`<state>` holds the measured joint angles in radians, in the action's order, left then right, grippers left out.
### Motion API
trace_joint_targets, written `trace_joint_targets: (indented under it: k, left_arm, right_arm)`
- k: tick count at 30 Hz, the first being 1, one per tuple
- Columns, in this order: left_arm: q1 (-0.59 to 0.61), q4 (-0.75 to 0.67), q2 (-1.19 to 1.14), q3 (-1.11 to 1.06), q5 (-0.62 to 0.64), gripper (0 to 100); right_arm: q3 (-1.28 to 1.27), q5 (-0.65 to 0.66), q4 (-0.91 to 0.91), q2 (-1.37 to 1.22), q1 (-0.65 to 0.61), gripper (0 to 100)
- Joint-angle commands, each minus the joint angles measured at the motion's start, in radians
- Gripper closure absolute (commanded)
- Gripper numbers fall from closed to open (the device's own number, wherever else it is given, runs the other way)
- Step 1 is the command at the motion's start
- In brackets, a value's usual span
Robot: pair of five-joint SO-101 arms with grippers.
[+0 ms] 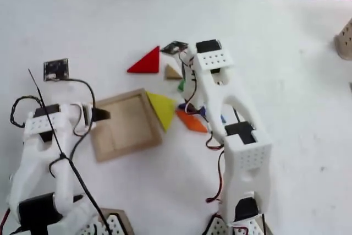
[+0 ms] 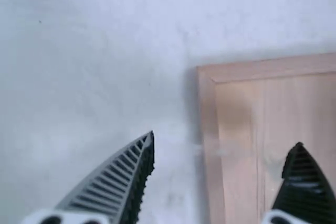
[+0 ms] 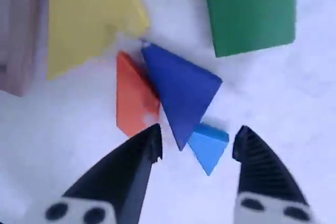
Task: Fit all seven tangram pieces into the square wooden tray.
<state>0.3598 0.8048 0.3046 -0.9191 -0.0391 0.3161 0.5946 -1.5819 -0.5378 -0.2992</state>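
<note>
The square wooden tray [image 1: 99, 145] lies near the table's front left and holds no pieces. A yellow triangle [image 1: 161, 108] rests against its right rim. An orange piece [image 1: 191, 120] lies beside that, and a red triangle [image 1: 146, 63], a tan triangle [image 1: 172, 72] and a green piece [image 1: 181, 85] lie farther back. My left gripper [image 2: 224, 142] is open, straddling the tray's rim [image 2: 207, 129] near a corner. My right gripper [image 3: 199, 132] is open over a light blue piece [image 3: 208, 145], close to a dark blue triangle [image 3: 181, 87], the orange piece [image 3: 134, 103], the yellow triangle [image 3: 89, 14] and the green piece [image 3: 249, 9].
Two black square camera boards sit on the arms. A pale perforated object [image 1: 345, 39] stands at the right edge. Black cables [image 1: 66, 152] trail over the left arm. The table's right half is open white surface.
</note>
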Motion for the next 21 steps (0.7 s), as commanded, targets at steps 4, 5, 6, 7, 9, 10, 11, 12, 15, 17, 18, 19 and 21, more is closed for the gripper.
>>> trace_joint_targets:
  k: [4,5,6,7,9,10,11,12,15,17,18,19,21]
  left_arm:
    - [0.004,-0.028,0.031,0.044,0.006,63]
    - [0.004,-0.028,0.031,0.044,0.006,63]
    - [0.004,-0.028,0.031,0.044,0.006,63]
    - [0.004,-0.028,0.031,0.044,0.006,63]
    - [0.004,-0.028,0.031,0.044,0.006,63]
    - [0.004,-0.028,0.031,0.044,0.006,63]
    - [0.004,-0.028,0.031,0.044,0.006,63]
    - [0.004,-0.028,0.031,0.044,0.006,63]
    - [0.004,-0.028,0.031,0.044,0.006,63]
    - [0.004,-0.028,0.031,0.044,0.006,63]
    - [0.004,-0.028,0.031,0.044,0.006,63]
    - [0.004,-0.028,0.031,0.044,0.006,63]
    - [0.004,-0.028,0.031,0.044,0.006,63]
  right_arm:
    - [0.038,0.048,0.051,0.03,-0.01,78.0]
    - [0.037,0.091,0.039,0.03,-0.012,78.0]
    - [0.037,0.14,0.027,0.027,-0.018,78.0]
    - [0.037,0.184,0.018,0.019,-0.019,78.0]
    - [0.037,0.259,0.012,-0.008,-0.019,78.0]
    - [0.037,0.292,0.012,-0.025,-0.019,78.0]
    - [0.037,0.318,0.012,-0.047,-0.019,78.0]
    - [0.038,0.336,0.012,-0.065,-0.019,78.1]
    - [0.04,0.361,0.012,-0.107,-0.022,78.2]
    - [0.041,0.361,0.012,-0.116,-0.038,78.2]
    - [0.041,0.359,0.012,-0.117,-0.044,78.2]
    - [0.041,0.358,0.018,-0.116,-0.05,78.1]
    - [0.046,0.358,0.031,-0.114,-0.053,78.0]
